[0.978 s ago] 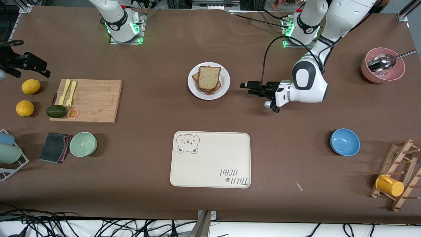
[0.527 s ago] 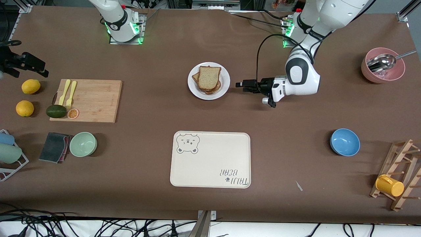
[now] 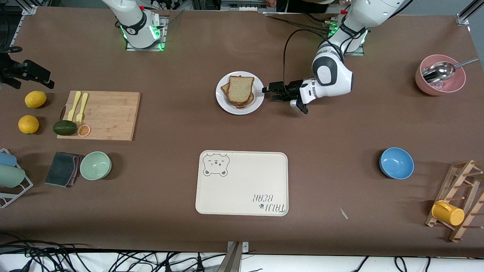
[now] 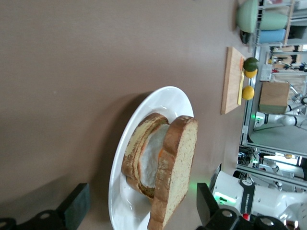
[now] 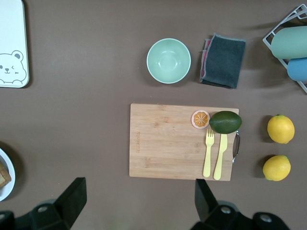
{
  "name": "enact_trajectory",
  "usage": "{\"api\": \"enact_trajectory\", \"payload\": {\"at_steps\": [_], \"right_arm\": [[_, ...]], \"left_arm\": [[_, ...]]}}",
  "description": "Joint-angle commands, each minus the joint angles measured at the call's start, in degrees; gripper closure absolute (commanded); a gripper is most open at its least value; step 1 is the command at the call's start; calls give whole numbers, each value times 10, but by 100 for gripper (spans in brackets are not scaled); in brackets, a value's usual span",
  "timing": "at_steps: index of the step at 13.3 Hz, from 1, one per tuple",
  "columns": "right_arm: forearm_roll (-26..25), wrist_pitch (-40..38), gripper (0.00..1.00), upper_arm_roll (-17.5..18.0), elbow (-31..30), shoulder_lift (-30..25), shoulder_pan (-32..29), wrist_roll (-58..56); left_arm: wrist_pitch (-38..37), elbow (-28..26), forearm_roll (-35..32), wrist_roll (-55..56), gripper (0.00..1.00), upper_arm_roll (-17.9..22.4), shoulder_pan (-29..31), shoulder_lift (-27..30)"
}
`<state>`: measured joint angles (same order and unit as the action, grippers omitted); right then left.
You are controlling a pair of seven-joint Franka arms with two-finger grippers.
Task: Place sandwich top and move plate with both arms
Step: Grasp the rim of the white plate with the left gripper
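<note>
Fingers (image 4: pixel 76 206) spread wide on the left gripper (image 3: pixel 269 93), empty, just beside the plate (image 3: pixel 258 99) at the rim toward the left arm's end. Front view: sandwich top (image 3: pixel 240 89) lying on the stack, hiding most of the lower slice; right gripper (image 3: pixel 22 71) over the table edge by a lemon (image 3: pixel 35 99), partly cut off. Left wrist view: white egg layer glimpsed between slices; fingertips in view. Right wrist view: right gripper's fingers (image 5: pixel 72 194) wide apart, empty, above the cutting board (image 5: pixel 168 141); green bowl (image 5: pixel 168 61), grey cloth (image 5: pixel 223 61), bear tray (image 5: pixel 12 43) cut off.
</note>
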<state>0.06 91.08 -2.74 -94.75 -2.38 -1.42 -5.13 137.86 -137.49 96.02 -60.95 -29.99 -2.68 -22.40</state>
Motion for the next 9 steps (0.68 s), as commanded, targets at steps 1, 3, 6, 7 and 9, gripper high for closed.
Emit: {"api": "enact_trajectory", "payload": {"at_steps": [1,3,6,7,9], "right_arm": [[2,-11,0,-8,9,4,8,6],[5,-12,0,-7,8,4,8,6],[5,-10,0,-7,8,4,8,5],[5,-9,0,-7,9,4,8,6],[5,-6,0,-8,8,5,7,5]], "left_arm": [[15,-7,50,-73,2,-1,-8,-16],[15,-7,51,-73,7,-1,-8,-16],[20,-5,79,-77,10,-1,-18,-26],[22,-3,96,-78,10,-1,-27,-30],[22,0,107,-89,23,-1,-28,-41]]}}
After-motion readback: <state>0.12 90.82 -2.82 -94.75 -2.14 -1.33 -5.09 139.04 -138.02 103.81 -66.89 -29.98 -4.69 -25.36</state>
